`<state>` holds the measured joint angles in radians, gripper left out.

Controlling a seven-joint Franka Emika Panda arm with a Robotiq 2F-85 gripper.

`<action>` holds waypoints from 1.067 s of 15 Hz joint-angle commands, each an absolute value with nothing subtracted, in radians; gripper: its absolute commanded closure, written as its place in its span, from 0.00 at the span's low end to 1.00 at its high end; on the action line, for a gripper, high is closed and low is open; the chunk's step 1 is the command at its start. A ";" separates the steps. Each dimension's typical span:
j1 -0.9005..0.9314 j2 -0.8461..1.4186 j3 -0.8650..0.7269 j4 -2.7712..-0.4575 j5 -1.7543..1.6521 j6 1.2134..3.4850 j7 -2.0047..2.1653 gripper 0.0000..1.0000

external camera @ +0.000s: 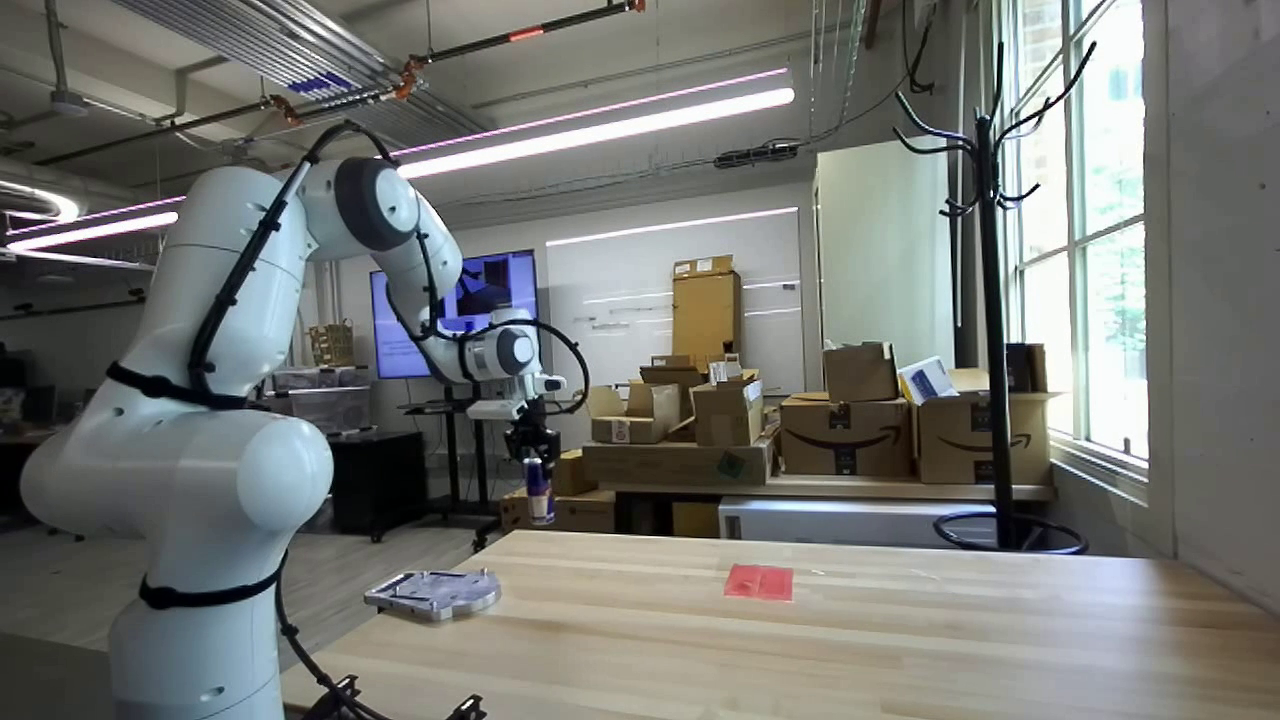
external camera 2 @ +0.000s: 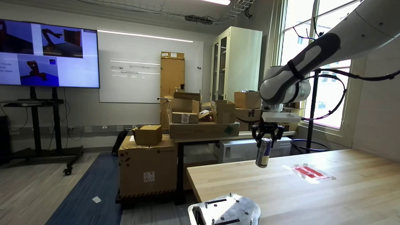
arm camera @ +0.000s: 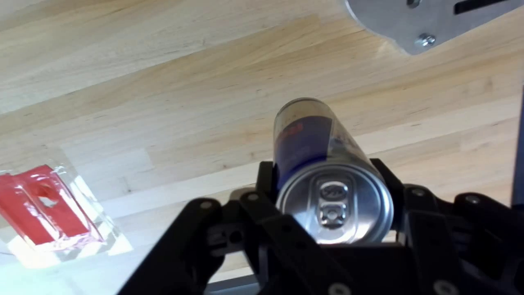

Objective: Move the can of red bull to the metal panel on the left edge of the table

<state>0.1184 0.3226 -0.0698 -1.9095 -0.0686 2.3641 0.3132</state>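
Tabletop [external camera: 880, 650] of pale wood, held can [external camera 2: 263, 153] above, boxes [external camera: 728, 416], window [external camera: 1112, 260]

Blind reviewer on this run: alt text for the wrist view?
A Red Bull can, lid toward the camera, is gripped between black jaws over a wooden table. Part of the metal panel shows at top right, a flat red object at lower left.

Well apart from the black two-fingered gripper [external camera 2: 265, 143], the wide blue-white screen [external camera 2: 67, 64] shows "Franka" and "robot". Beyond the gripper, brown cardboard boxes [external camera: 803, 457] bear Amazon's smile arrow [external camera: 815, 440]. The gripped slim blue-silver metal can [arm camera: 305, 141] has red lettering [arm camera: 291, 131], too blurred to read.
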 commanded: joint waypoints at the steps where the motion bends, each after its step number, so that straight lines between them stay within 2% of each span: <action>1: 0.189 0.266 -0.021 -1.932 -0.153 2.301 0.355 0.67; 7: 0.298 0.339 0.061 -1.857 -0.228 2.213 0.393 0.67; 16: 0.317 0.510 0.088 -1.749 -0.161 2.223 0.356 0.67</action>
<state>0.3282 0.4601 0.0802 -1.8188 -0.1865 2.2510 0.3697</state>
